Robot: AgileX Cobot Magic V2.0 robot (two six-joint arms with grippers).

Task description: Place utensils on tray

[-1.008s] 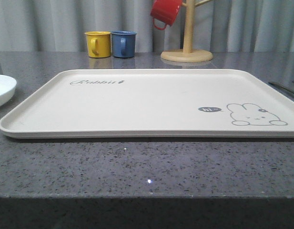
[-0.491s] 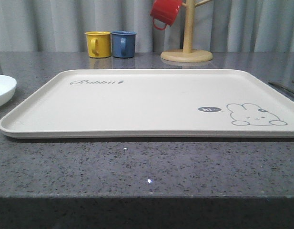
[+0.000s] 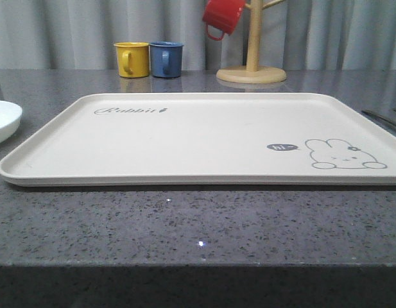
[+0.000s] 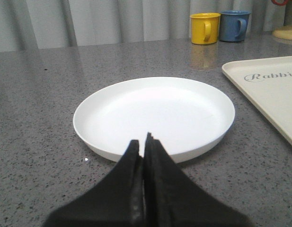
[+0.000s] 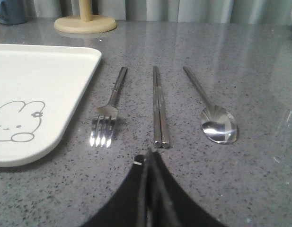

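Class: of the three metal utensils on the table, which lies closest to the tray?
The fork: it lies beside the tray's edge; chopsticks and spoon lie farther off.

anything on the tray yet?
No. The tray is bare in the front view, and the fork, chopsticks and spoon lie on the countertop beside it.

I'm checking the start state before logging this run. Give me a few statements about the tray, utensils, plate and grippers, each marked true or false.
1. The tray has nothing on it. True.
2. The fork lies on the tray. False: it lies on the counter beside it.
3. The chopsticks lie between fork and spoon. True.
4. The left gripper is wide open. False: shut, in front of the plate.
5. The right gripper holds the spoon. False: shut, empty.
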